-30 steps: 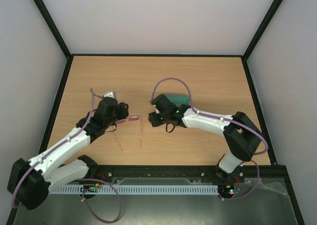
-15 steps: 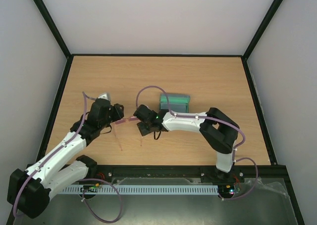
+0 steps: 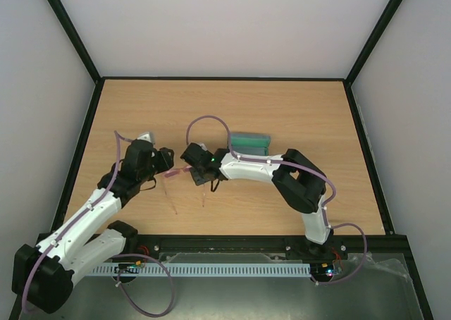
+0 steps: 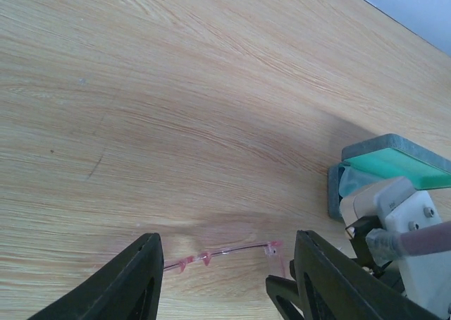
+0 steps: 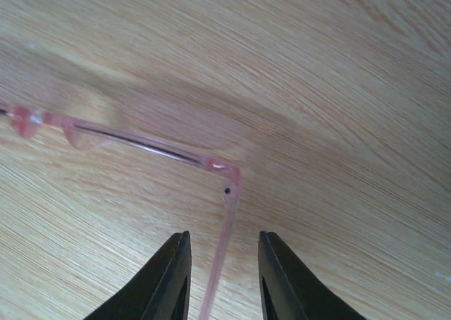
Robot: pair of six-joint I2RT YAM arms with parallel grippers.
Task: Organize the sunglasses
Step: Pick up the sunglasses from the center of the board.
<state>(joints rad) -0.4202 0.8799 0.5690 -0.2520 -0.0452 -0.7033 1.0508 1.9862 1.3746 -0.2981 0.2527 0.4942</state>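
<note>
The sunglasses (image 3: pixel 184 172) lie on the wooden table with their thin pink frame across and both slender arms pointing toward the near edge. My left gripper (image 3: pixel 168 166) is open and straddles the frame's left half. In the left wrist view the pink frame (image 4: pixel 225 251) runs between the fingers (image 4: pixel 141 278) with a gap on the right side. My right gripper (image 3: pixel 200 177) stands at the right hinge. In the right wrist view the right arm of the sunglasses (image 5: pixel 220 256) passes between the narrowed jaws of my right gripper (image 5: pixel 224 235), with table showing on both sides of it.
The grey-blue case (image 3: pixel 249 142) with a teal inside stands just behind the right arm's wrist, and shows at the right in the left wrist view (image 4: pixel 391 161). A small pale thing (image 3: pixel 146 137) peeks out behind the left wrist. Black rails edge the table.
The right arm has swung left from beside the case to the sunglasses' right hinge, and its jaws have narrowed around the arm. The left gripper has shifted slightly left.
</note>
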